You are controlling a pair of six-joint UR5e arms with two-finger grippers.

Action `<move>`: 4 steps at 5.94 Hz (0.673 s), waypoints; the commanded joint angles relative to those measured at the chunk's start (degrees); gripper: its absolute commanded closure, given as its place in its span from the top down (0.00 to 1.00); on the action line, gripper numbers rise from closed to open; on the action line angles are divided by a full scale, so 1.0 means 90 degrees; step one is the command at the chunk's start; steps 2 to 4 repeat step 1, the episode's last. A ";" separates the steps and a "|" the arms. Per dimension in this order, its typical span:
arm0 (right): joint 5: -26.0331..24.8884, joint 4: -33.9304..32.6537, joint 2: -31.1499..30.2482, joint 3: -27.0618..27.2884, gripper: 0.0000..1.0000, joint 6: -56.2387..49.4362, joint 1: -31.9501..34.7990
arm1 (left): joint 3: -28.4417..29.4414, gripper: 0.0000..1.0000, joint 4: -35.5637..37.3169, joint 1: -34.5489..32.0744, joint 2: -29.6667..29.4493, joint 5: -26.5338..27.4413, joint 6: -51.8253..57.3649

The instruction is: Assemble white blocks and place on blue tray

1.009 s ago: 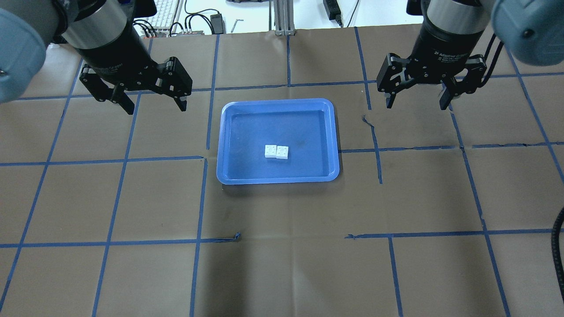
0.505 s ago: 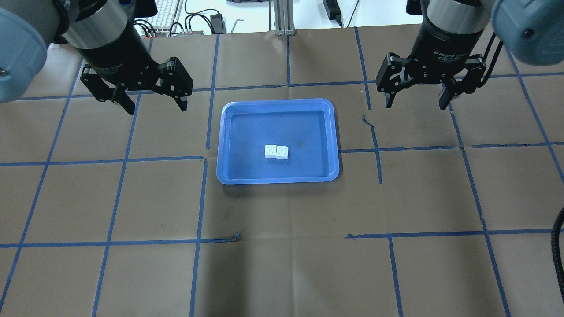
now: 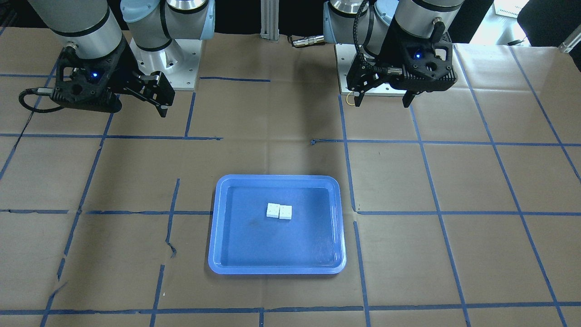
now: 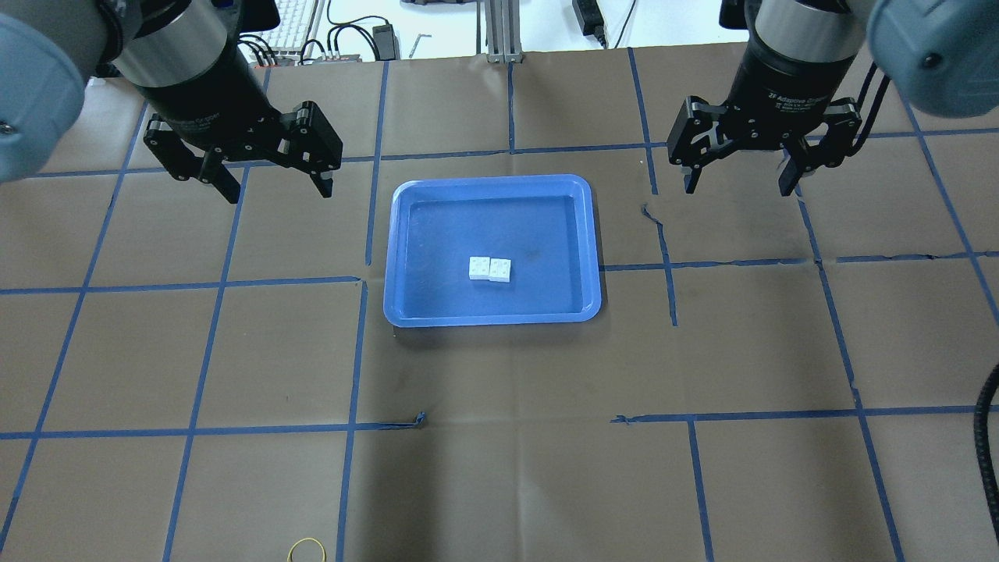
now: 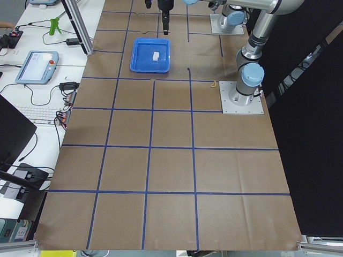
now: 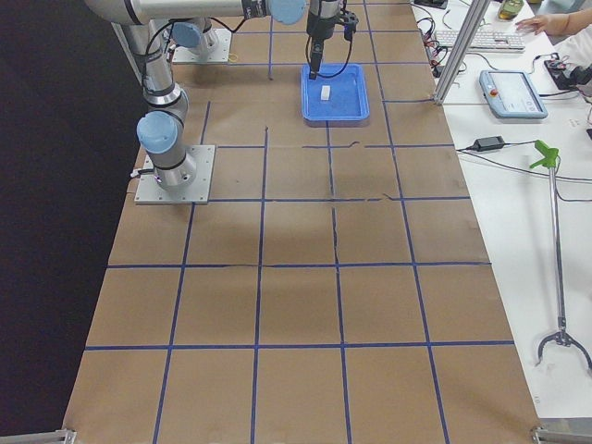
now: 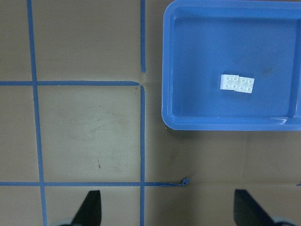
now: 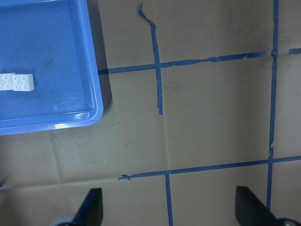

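Two white blocks (image 4: 490, 269) lie side by side, touching, near the middle of the blue tray (image 4: 402, 312). They also show in the front view (image 3: 279, 211), the left wrist view (image 7: 237, 84) and the right wrist view (image 8: 16, 82). My left gripper (image 4: 273, 186) is open and empty, raised above the table left of the tray. My right gripper (image 4: 737, 183) is open and empty, raised right of the tray. In the front view the left gripper (image 3: 383, 101) is at the right. The right gripper there is partly hidden by its own body.
The table is covered in brown paper with a blue tape grid. A yellow rubber band (image 4: 307, 550) lies at the near edge. Keyboard, cables and a metal post (image 4: 499, 31) lie beyond the far edge. The arm bases (image 3: 172, 54) stand on the robot's side.
Both grippers have barely moved; the blocks and tray have not moved. A yellow rubber band now shows at the near table edge.
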 commanded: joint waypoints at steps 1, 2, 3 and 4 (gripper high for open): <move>-0.0004 0.0000 0.0000 0.0003 1.00 0.0000 0.0000 | 0.0000 1.00 -0.0001 0.0000 0.0000 -0.0001 0.0000; -0.0004 0.0000 0.0000 0.0003 1.00 0.0000 0.0000 | 0.0000 1.00 -0.0001 0.0000 0.0000 -0.0001 0.0000; -0.0004 0.0000 0.0000 0.0003 1.00 0.0000 0.0000 | 0.0000 1.00 -0.0001 0.0000 0.0000 -0.0001 0.0000; -0.0004 0.0000 0.0000 0.0003 1.00 0.0000 0.0000 | 0.0000 1.00 -0.0001 0.0000 0.0000 -0.0001 0.0000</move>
